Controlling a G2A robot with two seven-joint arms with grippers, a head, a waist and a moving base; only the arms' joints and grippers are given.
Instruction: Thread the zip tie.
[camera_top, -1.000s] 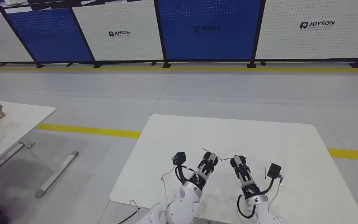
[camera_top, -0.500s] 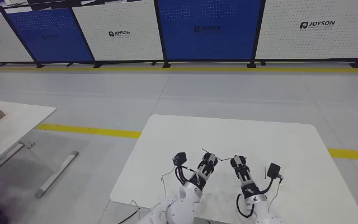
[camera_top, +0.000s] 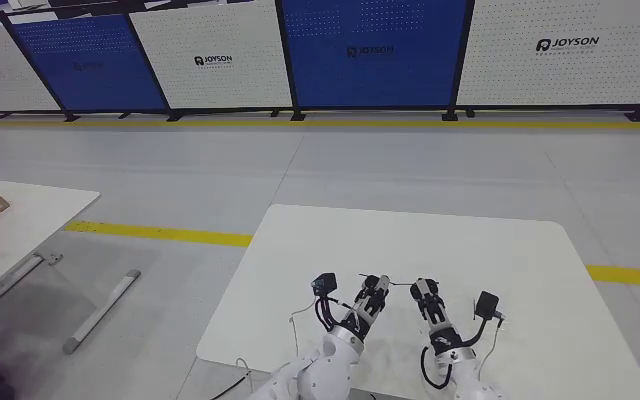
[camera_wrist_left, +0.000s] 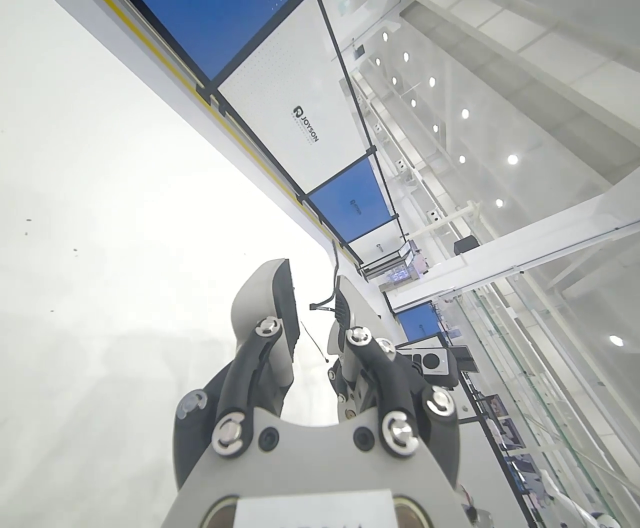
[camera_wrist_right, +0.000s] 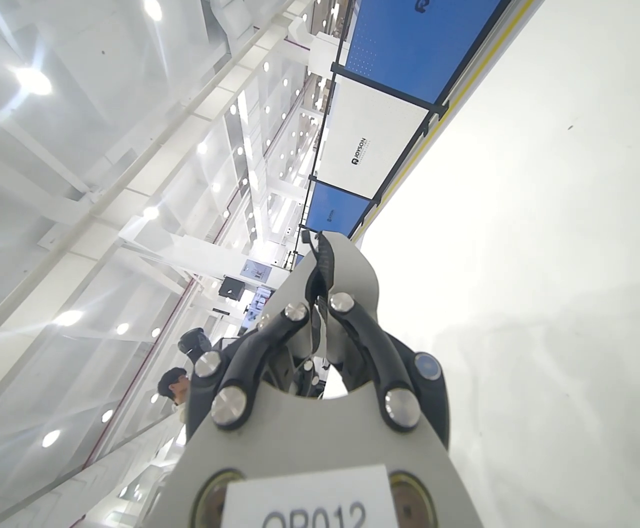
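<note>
A thin black zip tie (camera_top: 397, 283) spans the small gap between my two grippers, well above the front of the white table (camera_top: 420, 235). My right gripper (camera_top: 420, 289) is shut on its strap (camera_wrist_right: 322, 262), and a short end pokes out past the fingertips. My left gripper (camera_top: 377, 287) is open. In the left wrist view the zip tie (camera_wrist_left: 325, 305) passes between the left gripper's (camera_wrist_left: 314, 272) two fingers, close to one ribbed pad (camera_wrist_left: 342, 307). A hair-thin tail slants below it.
The table's front edge (camera_top: 300, 365) lies just behind both wrists. Bare tabletop stretches toward the far edge (camera_top: 410, 210). Another white table (camera_top: 35, 215) stands off to the left across the floor. Blue and white panels (camera_top: 370, 50) line the back.
Both grippers have shifted only slightly and stand a little closer together. The zip tie's free tail beside the left gripper sits a bit lower than before.
</note>
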